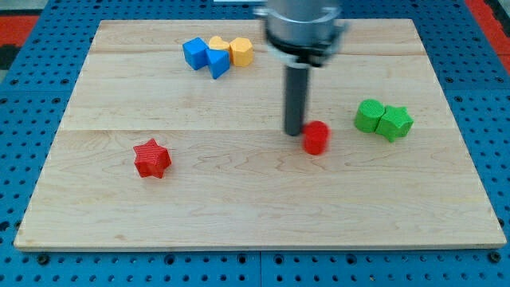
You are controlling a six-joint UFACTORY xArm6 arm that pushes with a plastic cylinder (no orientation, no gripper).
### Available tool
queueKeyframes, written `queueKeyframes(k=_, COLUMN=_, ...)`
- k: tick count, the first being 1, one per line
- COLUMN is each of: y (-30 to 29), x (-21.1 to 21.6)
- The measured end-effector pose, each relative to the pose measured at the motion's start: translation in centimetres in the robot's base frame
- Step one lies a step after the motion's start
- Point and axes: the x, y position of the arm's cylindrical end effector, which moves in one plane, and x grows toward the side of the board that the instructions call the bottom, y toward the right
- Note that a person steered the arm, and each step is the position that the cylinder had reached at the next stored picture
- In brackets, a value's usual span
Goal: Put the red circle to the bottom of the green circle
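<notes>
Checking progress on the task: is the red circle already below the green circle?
No, the red circle sits to the view's left of the green circle, beside my tip.

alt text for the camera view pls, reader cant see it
My tip sits just left of the red circle on a wooden board, with the green circle and green star to its right. A red star lies lower left; blue and yellow blocks cluster at the top.

- Straight dark rod (296, 100), charcoal grey, smooth, round in section, faint lighter sheen down one side.
- Blunt flat end at my tip (295, 131), same dark tone.
- Wider metallic collar (303, 32) above, silver-grey with a darker band, blurred.
- Cables, screws, markings: too blurred to tell.
</notes>
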Motion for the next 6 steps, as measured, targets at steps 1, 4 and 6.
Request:
queueKeyframes(k=1, y=-7.9, x=4.6)
queueKeyframes(k=4, y=3.3, x=1.2)
queueKeyframes(k=6, y=-20.1, x=13.6)
